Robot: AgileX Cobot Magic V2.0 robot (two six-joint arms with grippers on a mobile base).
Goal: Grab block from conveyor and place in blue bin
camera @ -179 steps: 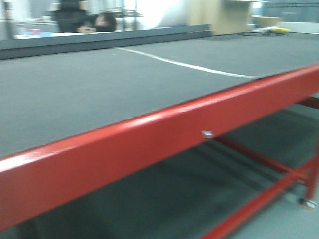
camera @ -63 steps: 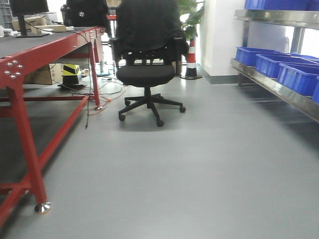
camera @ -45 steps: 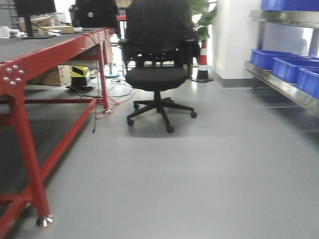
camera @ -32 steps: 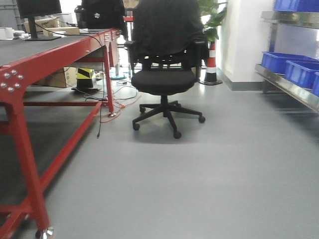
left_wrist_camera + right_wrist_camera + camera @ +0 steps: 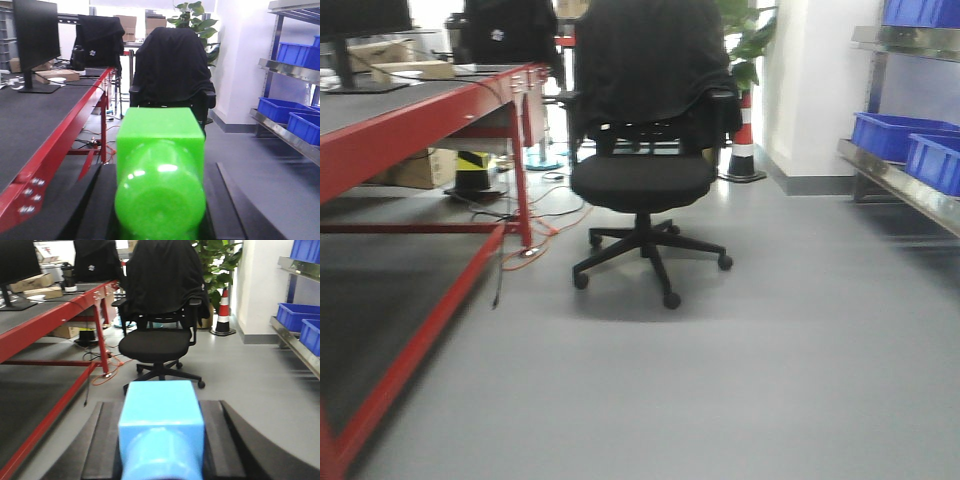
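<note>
In the left wrist view my left gripper (image 5: 159, 202) is shut on a bright green block (image 5: 160, 165) held between its dark fingers (image 5: 90, 210). In the right wrist view my right gripper (image 5: 161, 452) is shut on a light blue block (image 5: 161, 422) between its dark fingers (image 5: 102, 440). The conveyor (image 5: 380, 105), a dark grey belt on a red frame, runs along the left; it also shows in the left wrist view (image 5: 25, 120) and the right wrist view (image 5: 30, 312). Blue bins (image 5: 895, 135) sit on a metal shelf at the right, also in the wrist views (image 5: 277, 107) (image 5: 292, 315). Neither gripper shows in the front view.
A black office chair (image 5: 645, 170) draped with a dark jacket stands straight ahead on the grey floor. An orange-white traffic cone (image 5: 745, 140) and a plant stand behind it. Cables (image 5: 535, 245) lie by the red table leg. A monitor (image 5: 35, 45) stands on the belt.
The front view swung from the belt to the aisle. Since then the chair has come nearer and moved toward centre, and the shelf with bins has slid right.
</note>
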